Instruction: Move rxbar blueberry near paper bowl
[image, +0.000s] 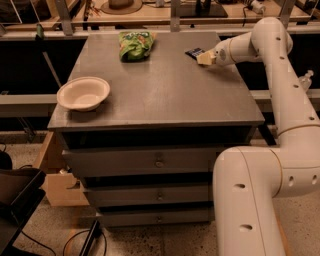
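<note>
The rxbar blueberry (194, 52) is a small dark blue wrapper lying at the far right of the grey cabinet top (165, 90). My gripper (204, 58) sits right at the bar's near right end, low over the surface, and seems to touch it. The paper bowl (83, 93) is off-white and round. It stands near the front left edge of the top, far from the bar and the gripper.
A green chip bag (134, 45) lies at the far middle of the top. My white arm (280, 100) reaches in from the right side. The cabinet has drawers (159, 162) below. A bench with clutter stands behind.
</note>
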